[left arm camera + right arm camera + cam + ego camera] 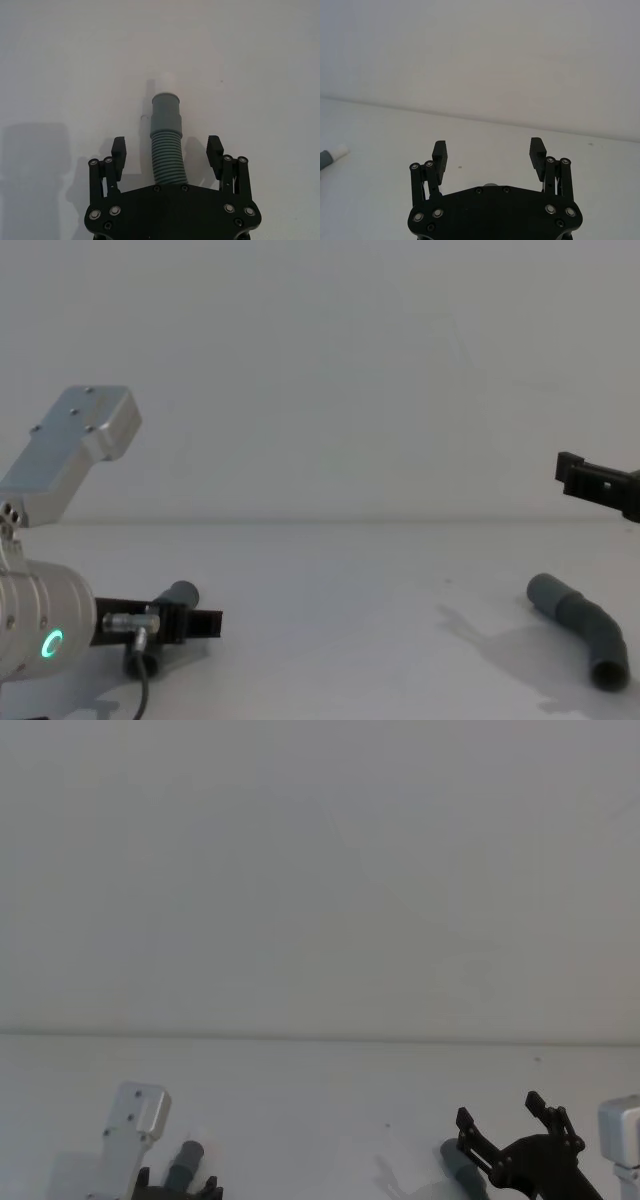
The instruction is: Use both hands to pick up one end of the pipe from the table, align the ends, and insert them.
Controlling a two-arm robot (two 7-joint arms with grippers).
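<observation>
Pipe [168, 162]: dark grey ribbed hose on the white table [320, 1115]. Its two ends lie well apart, one on the robot's left and one on its right.
White-tipped end [166, 111]: smooth grey cuff, wider than the ribbed hose. It lies on the left side of the table and points away from the robot toward the wall [320, 870].
White tip [168, 80]: narrower than the cuff and projecting straight out of it. It casts a faint shadow on the table.
Plain end [575, 615]: smooth grey cuff section with a bend in it, resting on the right side of the table with its shadow beside it.
Left gripper [167, 146]: low over the table, straddling the ribbed hose just behind the white-tipped end. The jaws are released. One finger stands on each side of the hose, a gap shows on both sides, and there is no contact with the pipe.
Right gripper [489, 150]: raised above the table on the right side. In the chest view it is higher than the plain end and apart from it. The jaws are spread wide and hold nothing.
Green ring light [50, 643]: lit, on the silver-grey body of the left arm at the near-left edge of the chest view.
Wall: plain pale grey, meeting the far edge of the table along a straight line.
</observation>
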